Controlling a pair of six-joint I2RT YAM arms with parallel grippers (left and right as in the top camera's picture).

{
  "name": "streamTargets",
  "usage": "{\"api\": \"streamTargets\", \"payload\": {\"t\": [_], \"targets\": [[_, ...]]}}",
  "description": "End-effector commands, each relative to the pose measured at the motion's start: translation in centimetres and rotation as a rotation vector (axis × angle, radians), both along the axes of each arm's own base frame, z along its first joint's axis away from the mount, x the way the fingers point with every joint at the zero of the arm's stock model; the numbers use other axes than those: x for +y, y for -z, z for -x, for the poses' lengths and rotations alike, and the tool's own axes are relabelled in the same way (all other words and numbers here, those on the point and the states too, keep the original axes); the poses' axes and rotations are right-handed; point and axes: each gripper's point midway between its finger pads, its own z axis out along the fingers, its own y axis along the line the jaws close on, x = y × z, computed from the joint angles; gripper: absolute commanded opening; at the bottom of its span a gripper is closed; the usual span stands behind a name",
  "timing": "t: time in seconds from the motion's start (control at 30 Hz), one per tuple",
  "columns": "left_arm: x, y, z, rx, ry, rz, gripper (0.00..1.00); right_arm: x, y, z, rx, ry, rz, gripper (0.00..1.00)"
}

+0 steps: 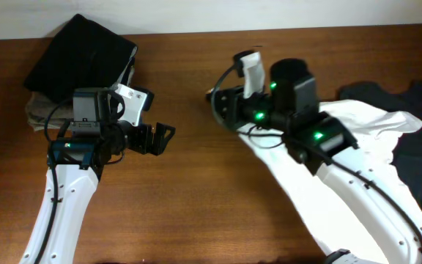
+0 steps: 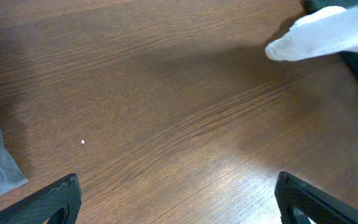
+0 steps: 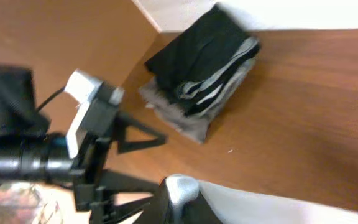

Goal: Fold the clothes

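Garments already folded make one stack (image 1: 79, 62), black on top with grey and striped layers under it. It lies behind and to the outer side of the left gripper (image 1: 157, 139), well apart from its fingers. That gripper hangs over bare table (image 1: 196, 205) with its two fingers spread wide and nothing between them.

Ahead of those fingers, near but not touching, is the right gripper (image 1: 216, 97). Its fingers are pinched together on a bunched corner of the white shirt (image 1: 365, 121). From that pinch the shirt trails away behind the right fingers, its long axis running under the right forearm (image 1: 357, 176), and most of it lies crumpled rather than spread. Beyond the shirt, farthest from both sets of fingers, one dark garment (image 1: 420, 125) lies unfolded.

As I judge it, the coming move turns on the gap between the empty left fingers and the held corner, which lies ahead of them and a little to one side. The left gripper is the free one and the nearer for a second hold.

Count: two grippers, one stack, one white shirt, one loose dark garment.
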Motion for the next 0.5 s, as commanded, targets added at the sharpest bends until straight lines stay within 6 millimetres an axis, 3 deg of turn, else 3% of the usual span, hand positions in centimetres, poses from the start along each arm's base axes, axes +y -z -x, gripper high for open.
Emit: {"api": "streamTargets", "payload": {"t": [0.0, 0.13, 0.23, 0.33, 0.37, 0.47], "targets": [[0.3, -1.7, -0.7, -0.059, -0.004, -0.026, 0.99, 1.8, -0.5, 1.5, -0.032, -0.055, 0.017, 0.37], [0.0, -2.0, -0.7, -0.063, 0.007, -0.018, 0.99, -2.1, 0.2, -1.1, -0.018, 0.072, 0.061, 0.41], [-3.4, -1.2, 0.2, -0.054, 0.126, -0.026, 0.99, -8.3, 0.5, -3.9, -0.001, 0.27, 0.108, 0.42], [-6.9, 2.5, 0.2, -0.002, 0.23, -0.101, 0.99, -12.3, 0.7, -4.4, 0.038, 0.366, 0.123, 0.47], [-8.3, 4.8, -0.2, 0.019, 0.277, -0.134, 0.99, -13.8, 1.2, -4.1, 0.071, 0.399, 0.136, 0.47], [-11.1, 9.2, -2.4, 0.028, 0.328, -0.125, 0.93, -16.0, 2.4, -3.5, 0.131, 0.435, 0.176, 0.47]]}}
